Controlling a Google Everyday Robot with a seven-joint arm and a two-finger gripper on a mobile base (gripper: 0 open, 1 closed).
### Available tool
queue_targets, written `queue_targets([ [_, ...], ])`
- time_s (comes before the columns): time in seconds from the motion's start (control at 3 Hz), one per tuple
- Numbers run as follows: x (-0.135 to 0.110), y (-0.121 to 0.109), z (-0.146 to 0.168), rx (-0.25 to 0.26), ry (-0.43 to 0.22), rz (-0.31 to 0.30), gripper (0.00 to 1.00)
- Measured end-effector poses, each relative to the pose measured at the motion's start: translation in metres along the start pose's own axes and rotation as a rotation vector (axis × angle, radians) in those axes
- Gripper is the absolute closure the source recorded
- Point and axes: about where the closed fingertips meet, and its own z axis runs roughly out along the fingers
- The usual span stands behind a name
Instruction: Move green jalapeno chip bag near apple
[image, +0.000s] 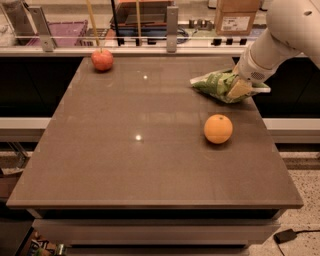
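- Red with an orange-pink sheen, the apple (102, 60) is seen at the far left corner of the worktop (125, 170), close to the far edge; it is set well apart from the other things on the surface; a purple crate (57, 32) is seen beyond the far edge, further left
- Grey-brown and glossy, the worktop is marked by two small glints of light near its middle
- A smooth bright orange (218, 129) is placed toward the right edge, roughly midway between the far and near edges; it lies nearer the near edge than the bag does, and is not touched by it
- The green jalapeno chip bag (215, 84), crumpled and shiny, is found near the far right corner, at the right edge; its narrow left end is pointed along the far edge toward the apple's side, and a pale end is seen past the gripper on the right; whether it is rested on the surface or raised just above it cannot be told
- The gripper (239, 90) is placed at the bag's right part, by the right edge; the jaws are pressed onto the bag, with one tan finger laid across its front and the other hidden behind the foil
- The white arm (280, 35) is brought down from the upper right, over the far right corner; a cardboard box (235, 15) is seen beyond the far edge, just left of the arm
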Motion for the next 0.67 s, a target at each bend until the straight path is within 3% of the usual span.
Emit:
queue_targets([
  [0.33,-0.007,-0.002,-0.001,-0.009,-0.002,-0.025,1.00],
  [0.67,-0.024,-0.012,-0.007,-0.007,-0.009,-0.069,1.00],
])
